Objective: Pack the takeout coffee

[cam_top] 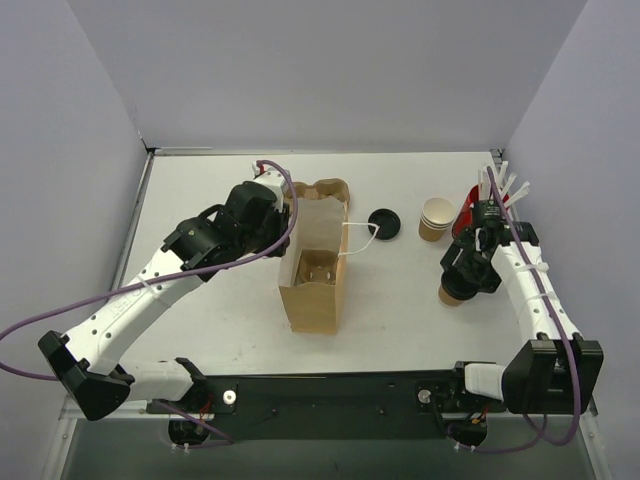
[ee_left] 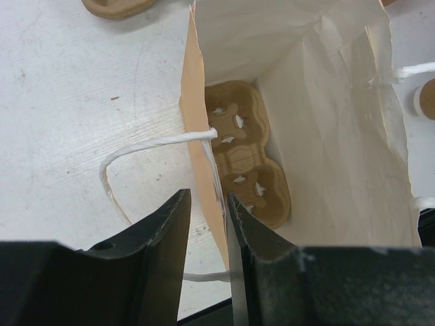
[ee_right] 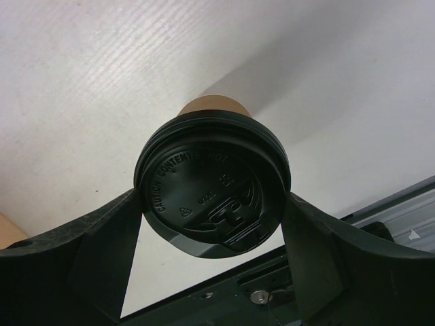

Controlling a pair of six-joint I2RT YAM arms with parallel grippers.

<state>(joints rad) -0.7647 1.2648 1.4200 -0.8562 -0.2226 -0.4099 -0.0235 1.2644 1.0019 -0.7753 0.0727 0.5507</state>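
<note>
The takeout coffee, a brown paper cup (cam_top: pixel 450 294) with a black lid (ee_right: pixel 212 197), is at the right side of the table. My right gripper (cam_top: pixel 468 268) is shut on it, one finger on each side of the lid. I cannot tell if the cup rests on the table. The open brown paper bag (cam_top: pixel 318 225) stands mid-table with a moulded cup carrier (ee_left: pixel 248 156) at its bottom. My left gripper (ee_left: pixel 207 197) straddles the bag's left wall (ee_left: pixel 197 102). Its jaws stand narrowly apart, with table showing between them.
A loose black lid (cam_top: pixel 384 223), a stack of unlidded tan cups (cam_top: pixel 435 218) and a red cup of white sticks (cam_top: pixel 472 205) stand at the back right. Another tan carrier (ee_left: pixel 115 7) lies behind the bag. White twine handles (cam_top: pixel 362 240) hang off the bag.
</note>
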